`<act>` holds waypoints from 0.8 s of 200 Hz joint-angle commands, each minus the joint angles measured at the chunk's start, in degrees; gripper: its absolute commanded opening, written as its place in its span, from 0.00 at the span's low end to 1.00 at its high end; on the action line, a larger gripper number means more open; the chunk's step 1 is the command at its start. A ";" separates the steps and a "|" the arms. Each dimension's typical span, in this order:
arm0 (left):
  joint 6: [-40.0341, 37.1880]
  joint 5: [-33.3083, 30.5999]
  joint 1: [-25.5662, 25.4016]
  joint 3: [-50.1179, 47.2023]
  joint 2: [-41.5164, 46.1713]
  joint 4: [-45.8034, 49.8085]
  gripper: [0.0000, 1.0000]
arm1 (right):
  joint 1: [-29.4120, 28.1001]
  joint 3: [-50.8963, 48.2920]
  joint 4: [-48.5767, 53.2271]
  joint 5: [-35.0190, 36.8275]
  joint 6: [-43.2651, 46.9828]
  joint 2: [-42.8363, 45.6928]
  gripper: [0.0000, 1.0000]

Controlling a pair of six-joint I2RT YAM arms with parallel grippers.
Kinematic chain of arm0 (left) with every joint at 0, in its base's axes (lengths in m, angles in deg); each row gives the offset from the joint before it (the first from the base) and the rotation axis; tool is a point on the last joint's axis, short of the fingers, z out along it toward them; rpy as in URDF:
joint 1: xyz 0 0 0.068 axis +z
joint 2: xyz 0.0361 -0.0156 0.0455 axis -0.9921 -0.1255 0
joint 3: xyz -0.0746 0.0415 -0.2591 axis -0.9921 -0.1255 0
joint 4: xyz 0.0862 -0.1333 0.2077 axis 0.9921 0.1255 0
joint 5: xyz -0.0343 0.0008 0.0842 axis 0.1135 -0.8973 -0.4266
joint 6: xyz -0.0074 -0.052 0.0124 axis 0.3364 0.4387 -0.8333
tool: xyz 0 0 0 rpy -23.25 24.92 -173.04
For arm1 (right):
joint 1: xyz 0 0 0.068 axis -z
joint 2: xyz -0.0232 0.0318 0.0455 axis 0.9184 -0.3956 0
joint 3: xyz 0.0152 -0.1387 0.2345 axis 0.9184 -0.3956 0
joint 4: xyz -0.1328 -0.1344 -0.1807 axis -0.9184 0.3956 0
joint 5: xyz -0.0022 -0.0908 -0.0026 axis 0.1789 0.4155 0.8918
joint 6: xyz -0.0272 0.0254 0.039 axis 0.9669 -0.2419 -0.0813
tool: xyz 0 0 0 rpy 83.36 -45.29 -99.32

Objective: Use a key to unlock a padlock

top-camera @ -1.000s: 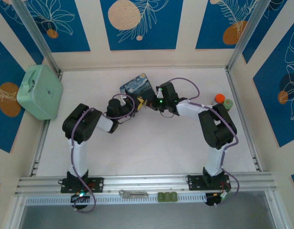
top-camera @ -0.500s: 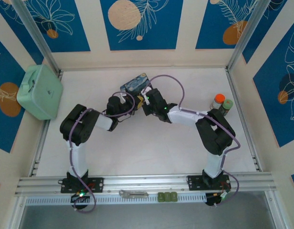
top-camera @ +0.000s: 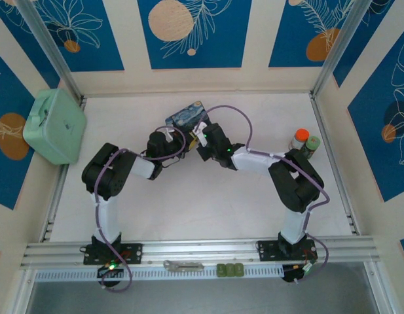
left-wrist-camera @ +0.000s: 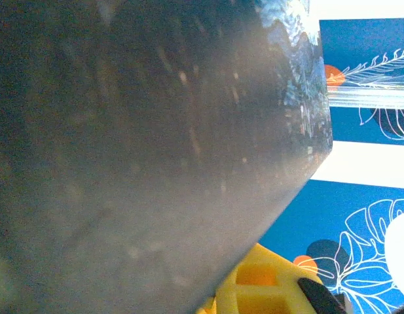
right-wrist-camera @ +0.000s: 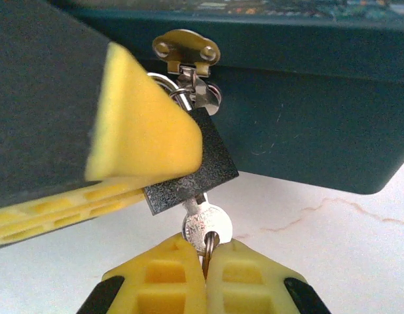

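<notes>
A mint-green case point(top-camera: 54, 125) sits far left, a painted tin point(top-camera: 183, 116) centre-back (two capped bottles point(top-camera: 300, 139) far right).

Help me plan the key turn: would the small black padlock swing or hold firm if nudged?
The small black padlock hangs from a silver metal hasp, but the left gripper clamps it, so it would probably hold firm. Its textured body looks rigid, probably not slippery.

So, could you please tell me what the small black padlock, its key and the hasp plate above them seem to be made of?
The small black padlock body looks like metal with a matte, grainy coating: speckled, no shine. The round-headed silver key looks like bright plated metal: it reflects light. The oval hasp plate seems polished, faintly golden metal, fixed by two rivets.
</notes>
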 commanded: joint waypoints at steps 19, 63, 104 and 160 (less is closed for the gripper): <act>-1.08 13.68 -5.36 1.50 4.30 -5.65 0.00 | 4.29 0.72 -7.23 -22.98 -20.69 3.41 0.09; -1.14 13.32 -5.36 1.50 4.28 -5.75 0.00 | 10.10 -3.32 -16.28 -34.34 -35.29 3.58 0.21; -1.23 13.03 -5.31 1.15 4.64 -5.76 0.00 | 12.79 -3.25 -19.56 -39.25 -43.98 1.35 0.21; -1.83 13.12 -5.35 1.23 4.67 -5.33 0.00 | 14.97 -3.06 -21.55 -41.66 -52.96 -1.29 0.00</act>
